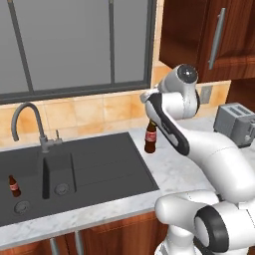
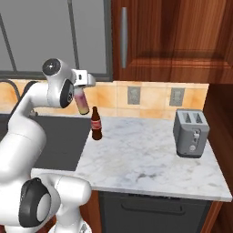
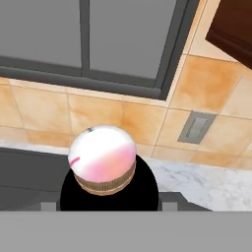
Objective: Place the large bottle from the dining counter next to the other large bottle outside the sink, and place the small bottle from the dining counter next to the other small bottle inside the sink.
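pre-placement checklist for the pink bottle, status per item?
1. Pink bottle in the gripper: ok, it hangs clear of the counter, top end up.
2. Target found, big brown bottle standing outside the sink: ok, upright on the marble counter.
3. Free counter beside the brown bottle: ok, bare marble to its right, toaster far off.
4. Pink bottle apart from the brown one: ok in the right base view, close though.
5. Finger contact on the bottle: ok, it hangs in the air from the fingers.
6. Small brown bottle in the sink: ok, upright.
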Available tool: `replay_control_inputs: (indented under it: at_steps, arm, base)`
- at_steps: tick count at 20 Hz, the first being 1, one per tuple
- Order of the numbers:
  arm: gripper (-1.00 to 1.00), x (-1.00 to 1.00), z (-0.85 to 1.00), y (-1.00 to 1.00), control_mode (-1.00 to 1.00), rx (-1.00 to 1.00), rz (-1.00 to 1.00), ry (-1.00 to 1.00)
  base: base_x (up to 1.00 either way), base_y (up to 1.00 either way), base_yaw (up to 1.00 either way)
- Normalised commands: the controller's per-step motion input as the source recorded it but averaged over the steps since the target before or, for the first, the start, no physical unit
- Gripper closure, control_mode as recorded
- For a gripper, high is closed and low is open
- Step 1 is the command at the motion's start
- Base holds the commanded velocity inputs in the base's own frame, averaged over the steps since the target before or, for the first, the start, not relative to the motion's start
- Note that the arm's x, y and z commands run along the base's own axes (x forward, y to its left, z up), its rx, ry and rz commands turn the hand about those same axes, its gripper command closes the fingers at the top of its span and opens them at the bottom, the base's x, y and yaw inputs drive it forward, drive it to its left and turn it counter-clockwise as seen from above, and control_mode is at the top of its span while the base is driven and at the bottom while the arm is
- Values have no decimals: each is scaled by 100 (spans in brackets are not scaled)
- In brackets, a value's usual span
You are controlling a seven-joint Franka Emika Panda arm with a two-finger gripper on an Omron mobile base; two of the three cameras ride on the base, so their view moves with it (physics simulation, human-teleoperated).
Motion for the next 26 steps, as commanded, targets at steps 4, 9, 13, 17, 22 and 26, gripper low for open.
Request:
replay_control_inputs:
  at_steps: [4,9,13,17,22,26]
  arm:
    - [100,-7,-18,0,-100,0,-8,-2]
    - [100,-22,-27,0,-100,2,-10,-1]
    - [100,-26,-32,0,-100,3,-8,0]
    - [100,-25,-28,0,-100,2,-6,-2]
    - [100,-18,-19,-1,-100,1,-5,0]
    - [100,-16,-13,-3,-100,1,-6,0]
  base:
    - [0,0,0]
    - [0,0,0]
    - [0,0,0]
    - [0,0,0]
    - [0,0,0]
    - [0,0,0]
